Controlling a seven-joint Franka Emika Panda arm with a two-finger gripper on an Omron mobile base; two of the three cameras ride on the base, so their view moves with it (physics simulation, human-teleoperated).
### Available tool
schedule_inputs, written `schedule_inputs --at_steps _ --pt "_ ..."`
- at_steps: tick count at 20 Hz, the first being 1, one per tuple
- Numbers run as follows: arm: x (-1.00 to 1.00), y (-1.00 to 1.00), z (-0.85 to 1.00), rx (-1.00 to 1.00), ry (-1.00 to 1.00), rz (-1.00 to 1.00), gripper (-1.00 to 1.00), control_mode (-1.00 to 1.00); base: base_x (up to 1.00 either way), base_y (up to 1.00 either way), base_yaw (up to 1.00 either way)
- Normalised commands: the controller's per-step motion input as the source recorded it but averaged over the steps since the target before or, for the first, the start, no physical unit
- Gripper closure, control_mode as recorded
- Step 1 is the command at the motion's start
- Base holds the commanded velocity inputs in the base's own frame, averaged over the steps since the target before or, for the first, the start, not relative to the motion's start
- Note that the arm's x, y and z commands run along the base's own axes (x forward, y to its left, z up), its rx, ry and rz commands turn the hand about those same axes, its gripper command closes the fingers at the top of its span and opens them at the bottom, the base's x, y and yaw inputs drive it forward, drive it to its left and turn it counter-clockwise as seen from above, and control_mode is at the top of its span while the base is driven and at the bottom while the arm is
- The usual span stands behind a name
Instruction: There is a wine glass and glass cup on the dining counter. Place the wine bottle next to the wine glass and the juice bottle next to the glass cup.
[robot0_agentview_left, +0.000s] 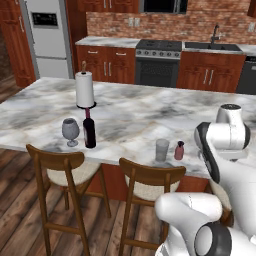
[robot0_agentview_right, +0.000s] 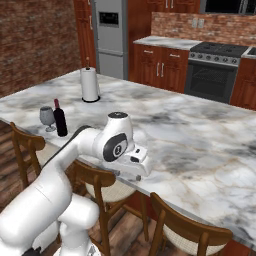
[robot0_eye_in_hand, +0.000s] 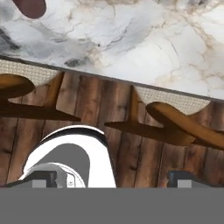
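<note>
On the dining counter (robot0_agentview_left: 130, 117), going left to right in the left base view, the wine glass (robot0_agentview_left: 70, 131) stands just beside the wine bottle (robot0_agentview_left: 89, 129), with a paper towel roll (robot0_agentview_left: 85, 89) behind them. Further right, near the front edge, the glass cup (robot0_agentview_left: 162, 149) stands just beside the juice bottle (robot0_agentview_left: 179, 150), whose right side the arm crowds. The gripper (robot0_eye_in_hand: 111, 177) hangs above the stools (robot0_eye_in_hand: 175, 124), fingertips cut off low in the hand view, jaws spread wide, gripping nothing.

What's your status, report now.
Gripper open, empty, over counter edge. Wine bottle beside wine glass; juice bottle beside glass cup. Nothing in the way.
</note>
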Motion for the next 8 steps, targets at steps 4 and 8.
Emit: schedule_inputs --at_steps 4,8 --pt "-0.52 0.04 0.00 0.05 0.00 -0.18 -1.00 -1.00 0.00 0.00 0.00" --pt "-0.48 0.07 0.00 0.07 0.00 -0.15 -1.00 -1.00 0.00 0.00 0.00"
